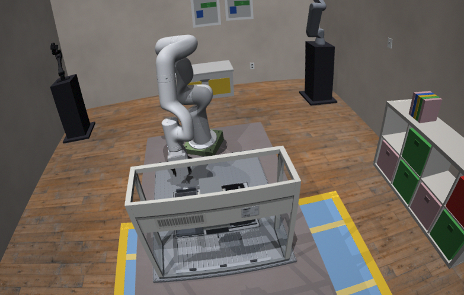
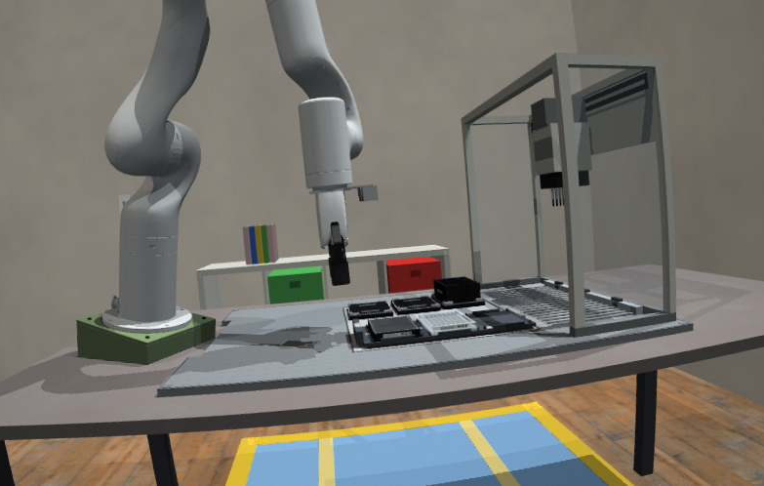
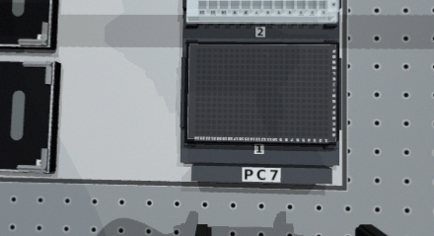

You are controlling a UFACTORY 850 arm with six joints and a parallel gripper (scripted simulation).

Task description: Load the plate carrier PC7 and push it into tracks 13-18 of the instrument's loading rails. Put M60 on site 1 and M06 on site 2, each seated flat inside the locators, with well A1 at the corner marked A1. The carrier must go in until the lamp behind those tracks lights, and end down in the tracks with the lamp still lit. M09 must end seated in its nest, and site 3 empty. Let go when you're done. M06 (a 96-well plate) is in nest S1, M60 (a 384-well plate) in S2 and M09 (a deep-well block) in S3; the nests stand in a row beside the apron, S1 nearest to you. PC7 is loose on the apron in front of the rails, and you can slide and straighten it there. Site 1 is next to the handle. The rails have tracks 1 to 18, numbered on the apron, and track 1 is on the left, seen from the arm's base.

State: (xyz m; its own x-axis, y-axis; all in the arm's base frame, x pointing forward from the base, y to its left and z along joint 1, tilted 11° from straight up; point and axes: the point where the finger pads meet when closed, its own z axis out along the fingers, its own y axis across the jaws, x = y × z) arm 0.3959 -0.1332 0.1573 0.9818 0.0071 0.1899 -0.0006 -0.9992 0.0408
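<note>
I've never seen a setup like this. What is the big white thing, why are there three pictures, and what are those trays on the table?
The big white thing is a robot arm bolted to a green base on a table. At its tip is a gripper, a two-fingered clamp; it hangs open above the table and holds nothing.

The three pictures show one moment from three cameras: one high up looking down over the room, one at the side of the table, and one on the arm's wrist looking straight down.

Below the gripper lies a flat tray labelled PC7. A dark, finely gridded lab plate sits on its spot 1, and a pale plate on spot 2. Beside it are two empty black holders and a tall black block. The framed box is a lab instrument with rails on its floor.
</note>
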